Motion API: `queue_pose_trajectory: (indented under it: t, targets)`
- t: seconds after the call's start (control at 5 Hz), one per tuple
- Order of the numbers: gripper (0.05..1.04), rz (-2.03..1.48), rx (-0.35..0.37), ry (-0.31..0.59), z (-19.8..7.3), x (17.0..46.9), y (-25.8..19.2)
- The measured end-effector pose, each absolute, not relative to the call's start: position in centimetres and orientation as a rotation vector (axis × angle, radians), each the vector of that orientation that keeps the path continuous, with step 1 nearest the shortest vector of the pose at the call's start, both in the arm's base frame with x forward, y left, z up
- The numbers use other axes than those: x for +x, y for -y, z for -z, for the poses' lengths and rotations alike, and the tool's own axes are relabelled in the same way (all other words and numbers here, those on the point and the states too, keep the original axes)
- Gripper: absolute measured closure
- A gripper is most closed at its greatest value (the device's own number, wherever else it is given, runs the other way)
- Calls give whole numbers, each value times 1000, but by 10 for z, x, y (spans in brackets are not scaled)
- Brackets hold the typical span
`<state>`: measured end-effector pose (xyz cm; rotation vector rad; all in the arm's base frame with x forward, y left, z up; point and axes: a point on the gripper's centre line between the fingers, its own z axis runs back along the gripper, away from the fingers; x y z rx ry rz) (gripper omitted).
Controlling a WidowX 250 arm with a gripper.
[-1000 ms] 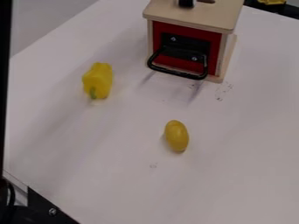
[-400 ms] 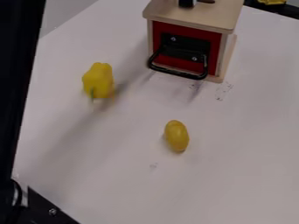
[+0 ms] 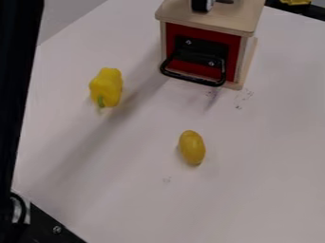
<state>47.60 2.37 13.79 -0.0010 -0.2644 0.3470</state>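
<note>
The black arm [image 3: 18, 90] runs down the left edge of the camera view, left of the yellow bell pepper. This pepper [image 3: 106, 87] lies on the white table with its green stem toward the front. A smaller yellow oval object [image 3: 192, 147] rests nearer the middle. Behind them stands a wooden box [image 3: 209, 24] with a red front and a black handle [image 3: 193, 78]. On its top is a small black piece [image 3: 202, 5] with a pale face, cut off by the upper edge; what it belongs to is unclear.
The white table [image 3: 260, 156] extends around the objects, its left edge running diagonally. Black hardware with a screw [image 3: 47, 227] occupies the lower left corner. Something yellow [image 3: 296, 2] sits on a dark surface at the upper right.
The arm has shifted right overall, then slightly back left, and its shadow has moved. The small black piece atop the box shows lower and with a paler face. Pepper and oval object are unmoved.
</note>
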Motion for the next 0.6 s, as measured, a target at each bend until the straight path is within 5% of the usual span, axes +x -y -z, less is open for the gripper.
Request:
queue_pose_trajectory:
  t: [0.2,0.6]
  targets:
    - [84,-356,-2,258,-131,475,-28]
    - [84,-344,22,331,-162,471,-28]
